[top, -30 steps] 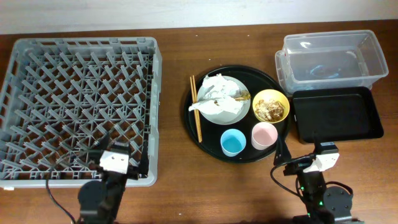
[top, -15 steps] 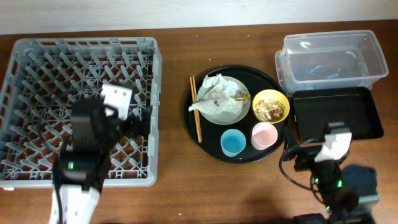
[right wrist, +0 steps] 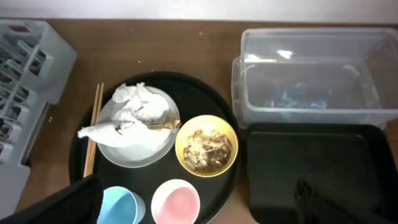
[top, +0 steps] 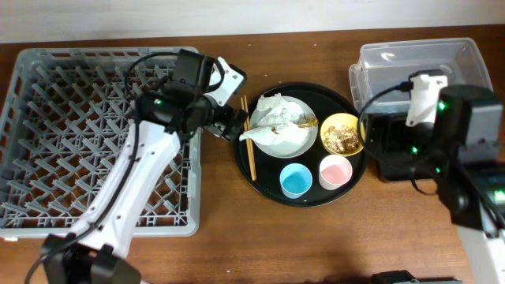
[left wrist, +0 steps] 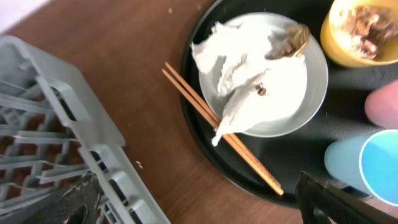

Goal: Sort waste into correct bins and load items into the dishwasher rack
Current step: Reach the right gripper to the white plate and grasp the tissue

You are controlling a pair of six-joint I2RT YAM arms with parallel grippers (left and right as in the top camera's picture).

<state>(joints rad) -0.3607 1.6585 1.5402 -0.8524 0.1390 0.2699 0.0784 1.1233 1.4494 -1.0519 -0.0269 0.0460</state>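
A pale plate (top: 288,138) with crumpled white tissue (top: 272,114) sits on the large round black tray (top: 264,177). With it are the wooden chopsticks (top: 248,146), a yellow bowl (top: 343,134) of brown food scraps, a light-blue cup (top: 294,181) and a pink cup (top: 335,171). My left gripper (top: 229,120) is open and empty, above the table between the grey rack (top: 95,55) and the chopsticks (left wrist: 217,127). My right gripper (top: 379,142) is open and empty, above the shallow black rectangular tray (top: 458,146).
The clear plastic tub (top: 418,71) stands behind the black rectangular tray (right wrist: 311,155), at the back right. The rack's wall (left wrist: 93,155) is close on my left gripper's left. Bare wooden table lies in front of the round tray.
Both arms have risen from the front edge. The left has swung across the rack to its right side near the plate. The right has moved back over the black rectangular tray.
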